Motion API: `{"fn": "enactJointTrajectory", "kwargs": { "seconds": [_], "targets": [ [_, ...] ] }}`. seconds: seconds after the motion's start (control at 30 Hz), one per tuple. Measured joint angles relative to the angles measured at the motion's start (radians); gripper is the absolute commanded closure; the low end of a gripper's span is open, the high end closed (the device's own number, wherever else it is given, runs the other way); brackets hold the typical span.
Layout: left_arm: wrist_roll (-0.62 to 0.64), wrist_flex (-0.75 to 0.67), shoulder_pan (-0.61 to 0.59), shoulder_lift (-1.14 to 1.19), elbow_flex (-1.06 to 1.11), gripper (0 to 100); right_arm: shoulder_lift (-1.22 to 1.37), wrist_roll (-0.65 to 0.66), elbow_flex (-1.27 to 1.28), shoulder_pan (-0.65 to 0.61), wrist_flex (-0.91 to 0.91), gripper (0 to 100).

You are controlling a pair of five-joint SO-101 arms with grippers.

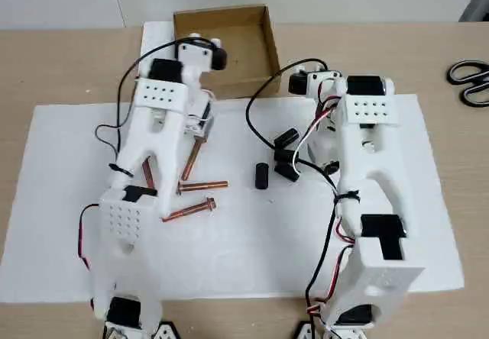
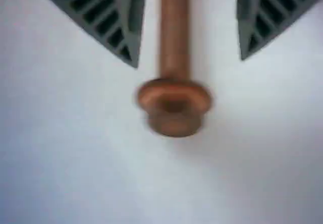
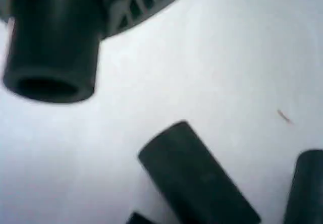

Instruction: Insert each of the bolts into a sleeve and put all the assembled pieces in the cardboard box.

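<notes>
Your left gripper (image 2: 188, 57) hangs with its jaws open on either side of the shank of a copper bolt (image 2: 174, 103), which lies flat on the white sheet (image 1: 252, 255) covering the tabletop, just short of the cardboard box (image 1: 183, 30). The bolt looks like rigid, smooth metal, light but probably slippery, and a round shank may roll or twist under a loose pinch. Close squarely across the shank near its middle rather than on the domed head, and leave the plain end free for insertion. Your right gripper (image 3: 75, 17) appears to be clamped on a black sleeve (image 3: 50, 52) that is raised above the other sleeves (image 3: 197, 178) on the sheet. The sleeve looks stiff and matte, so it should grip easily. Hold it by the barrel and keep the bore clear.
</notes>
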Motion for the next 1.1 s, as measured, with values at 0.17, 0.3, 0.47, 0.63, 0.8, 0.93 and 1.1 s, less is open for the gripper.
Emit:
{"fn": "enactJointTrajectory", "kwargs": {
  "seconds": [0.17, 0.3, 0.47, 0.63, 0.8, 0.93, 1.1],
  "targets": [
    [0.015, 0.005, 0.034, 0.000, -0.012, 89, -0.061, 0.000, 0.103, 0.000, -0.043, 99.0],
    [0.020, 0.005, 0.021, 0.000, -0.008, 89, -0.103, 0.000, 0.160, 0.000, -0.066, 99.0],
    [0.021, 0.005, 0.011, 0.000, 0.043, 89, -0.135, 0.000, 0.198, 0.000, -0.097, 99.0],
    [0.021, 0.005, 0.011, 0.000, 0.043, 89, -0.137, 0.000, 0.204, 0.000, -0.097, 99.0],
    [0.021, 0.005, 0.011, 0.011, 0.052, 89, -0.137, 0.000, 0.204, 0.000, -0.098, 99.0],
    [0.025, 0.003, 0.011, 0.069, 0.052, 89, -0.137, 0.000, 0.204, 0.000, -0.098, 99.0],
    [0.021, 0.003, 0.011, 0.087, 0.044, 89, -0.137, 0.000, 0.204, 0.000, -0.098, 99.0]
  ]
}}
